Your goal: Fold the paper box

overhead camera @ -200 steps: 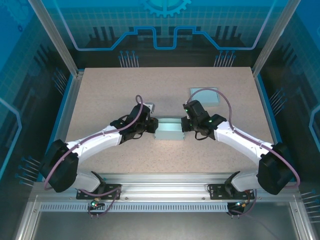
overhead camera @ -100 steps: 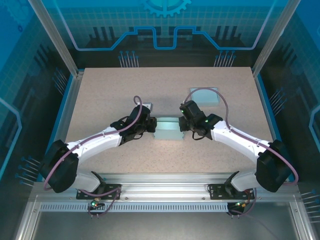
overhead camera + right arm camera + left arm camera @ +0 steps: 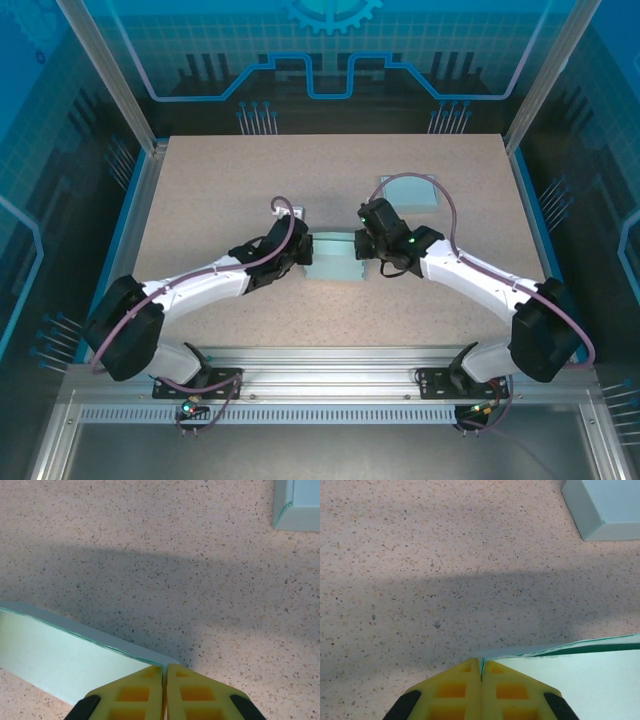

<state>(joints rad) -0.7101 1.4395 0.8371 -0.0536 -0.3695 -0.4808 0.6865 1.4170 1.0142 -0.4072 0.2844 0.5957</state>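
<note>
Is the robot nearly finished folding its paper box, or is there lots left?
Partly. Done: the paper box seems to have walls standing up, and another folded piece lies farther back. In hand: the left claw pinches a thin edge, and the right claw is still part open at the opposite end. Left: it looks open on top, so the ends probably need folding in.

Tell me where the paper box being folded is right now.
In the top view, the paper box lies mid-table, gripped at one end by the left pincer, with the right pincer still part open at the other, nearer the arms than the second box.
</note>
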